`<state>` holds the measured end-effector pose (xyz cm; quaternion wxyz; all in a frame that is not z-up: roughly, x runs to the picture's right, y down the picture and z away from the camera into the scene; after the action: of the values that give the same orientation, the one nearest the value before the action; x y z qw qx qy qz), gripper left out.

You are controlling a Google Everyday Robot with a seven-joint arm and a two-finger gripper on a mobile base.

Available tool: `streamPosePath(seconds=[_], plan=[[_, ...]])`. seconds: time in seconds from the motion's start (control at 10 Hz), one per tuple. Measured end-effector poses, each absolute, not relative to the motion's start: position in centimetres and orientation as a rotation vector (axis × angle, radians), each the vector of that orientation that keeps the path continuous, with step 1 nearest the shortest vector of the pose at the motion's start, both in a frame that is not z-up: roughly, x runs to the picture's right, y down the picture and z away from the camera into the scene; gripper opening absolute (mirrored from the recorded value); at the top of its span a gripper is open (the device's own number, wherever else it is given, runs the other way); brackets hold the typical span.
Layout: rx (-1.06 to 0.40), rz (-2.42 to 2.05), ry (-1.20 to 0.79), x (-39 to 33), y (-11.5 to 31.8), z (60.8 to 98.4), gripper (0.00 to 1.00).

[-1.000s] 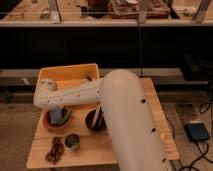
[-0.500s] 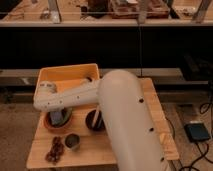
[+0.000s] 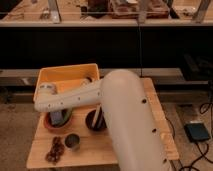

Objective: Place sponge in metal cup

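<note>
Okay, the sponge shows as a blue-grey patch down inside the reddish-brown bowl, on the left of the table as I look at it. The gripper is dipped right into that same bowl, on top of the sponge. Clenched or released, I cannot tell, because the bowl's wall and the wrist hide it. The metal cup stands upright just in front of the bowl, near the table's front edge and apart from the gripper. Left of the cup lies a brownish lumpy cluster. A dark bowl with utensils sits right of the reddish one, tucked against the big white arm. Behind them sits a yellow bin on the wooden table.
</note>
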<state>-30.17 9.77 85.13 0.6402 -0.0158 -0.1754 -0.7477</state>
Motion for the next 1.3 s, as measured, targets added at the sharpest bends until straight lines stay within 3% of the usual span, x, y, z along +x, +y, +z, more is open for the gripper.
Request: streamPosePath(seconds=[0.2, 0.5, 1.0, 1.3], plan=[[-0.029, -1.689, -0.413, -29.9, 9.6, 84.9, 0.0], [0.0, -1.683, -0.429, -29.7, 7.5, 82.4, 0.0], [0.079, -1.688, -0.488, -27.1, 0.9, 74.3, 0.0], [0.107, -1.694, -0.527, -25.7, -0.5, 71.5, 0.0]])
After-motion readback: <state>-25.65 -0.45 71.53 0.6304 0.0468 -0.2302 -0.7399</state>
